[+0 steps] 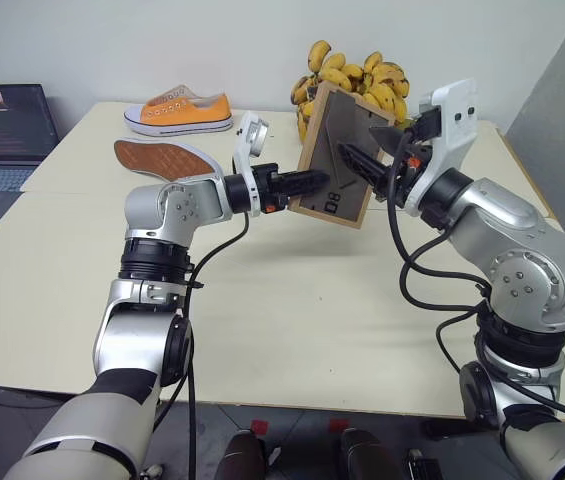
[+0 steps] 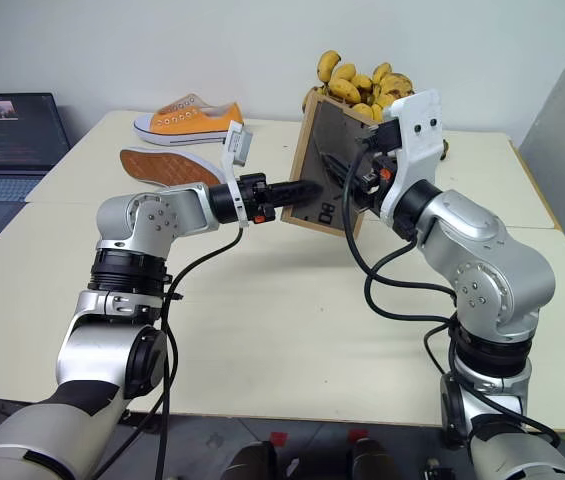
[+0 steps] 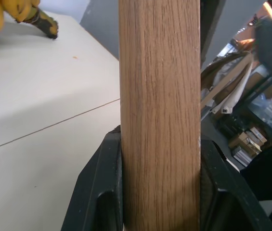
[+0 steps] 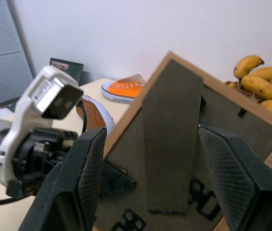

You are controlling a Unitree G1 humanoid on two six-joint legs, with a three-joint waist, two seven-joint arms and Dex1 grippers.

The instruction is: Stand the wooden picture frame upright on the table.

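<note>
1. The frame (image 1: 339,158) hangs in the air above the far middle of the table (image 1: 292,300), tilted, its dark grey back turned toward the robot and a banana bunch (image 1: 362,80) just behind it.

2. The left gripper (image 1: 314,182) is clamped on the frame's near-left wooden edge, one finger on each face.

3. The right gripper (image 4: 162,192) faces the back panel, its jaws standing wide to either side of the stand flap (image 4: 167,144) and closed on nothing.

4. The frame looks light and stiff, its smooth wood liable to slip; the rim is the firm place to hold.

5. The thin flap is likely the weakest part and wants gentle pulling by its free end.

6. Two orange shoes (image 1: 179,112) lie at far left.
</note>
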